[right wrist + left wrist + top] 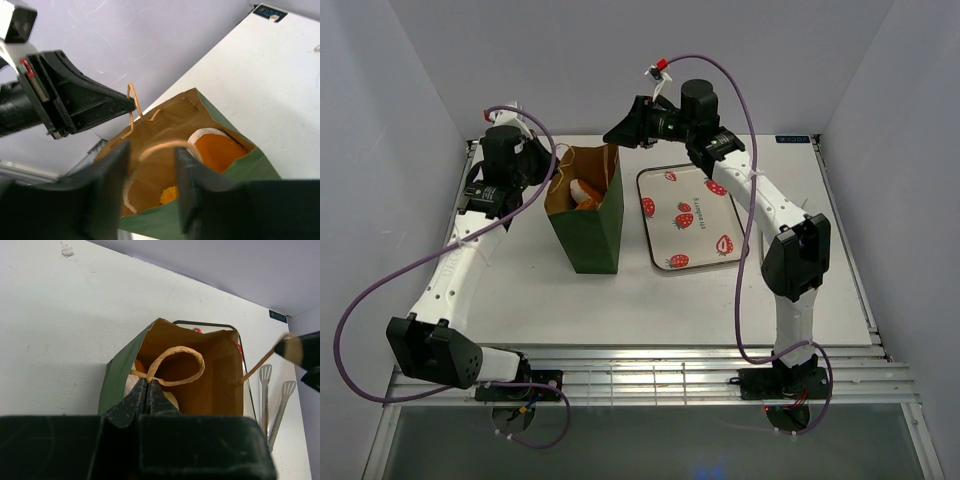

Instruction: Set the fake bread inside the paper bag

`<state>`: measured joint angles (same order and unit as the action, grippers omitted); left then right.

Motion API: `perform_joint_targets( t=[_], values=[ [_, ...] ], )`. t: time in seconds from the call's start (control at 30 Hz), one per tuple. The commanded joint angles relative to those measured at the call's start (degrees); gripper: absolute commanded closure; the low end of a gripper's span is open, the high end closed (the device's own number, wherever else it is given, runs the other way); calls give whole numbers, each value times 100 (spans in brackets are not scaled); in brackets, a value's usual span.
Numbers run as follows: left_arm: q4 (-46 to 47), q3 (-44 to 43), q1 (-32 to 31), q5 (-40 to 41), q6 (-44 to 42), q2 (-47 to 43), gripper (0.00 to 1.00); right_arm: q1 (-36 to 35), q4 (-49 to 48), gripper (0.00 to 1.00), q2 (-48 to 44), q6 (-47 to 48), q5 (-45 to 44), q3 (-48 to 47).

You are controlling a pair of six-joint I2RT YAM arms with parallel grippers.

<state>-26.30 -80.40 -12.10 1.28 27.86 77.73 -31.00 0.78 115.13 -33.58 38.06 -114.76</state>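
The paper bag [588, 228] stands upright left of the tray, its mouth open. Fake bread lies inside: the large orange bun [217, 150] and a small yellow-orange piece [171, 194] show in the right wrist view, and bread shows from above [584, 192]. My left gripper [148, 382] is shut on one tan loop handle [175, 365] at the bag's left rim [552, 178]. My right gripper [152, 152] is open above the bag's far right corner [613, 133]. The other handle [165, 146] runs blurred between its fingers.
The white strawberry-printed tray [665, 190] lies right of the bag with nothing on it. Metal tongs [265, 390] lie beyond the tray in the left wrist view. Grey walls close in the table at the back and sides.
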Motion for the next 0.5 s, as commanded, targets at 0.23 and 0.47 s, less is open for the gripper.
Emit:
perform_joint_targets(
  t=[0.23, 0.47],
  values=[
    [257, 587, 50, -119, 18, -1102, 3, 156, -377, 10, -807, 71, 193, 788],
    [3, 701, 41, -216, 158, -1533, 2, 156, 431, 10, -1484, 686, -219, 1455]
  ],
)
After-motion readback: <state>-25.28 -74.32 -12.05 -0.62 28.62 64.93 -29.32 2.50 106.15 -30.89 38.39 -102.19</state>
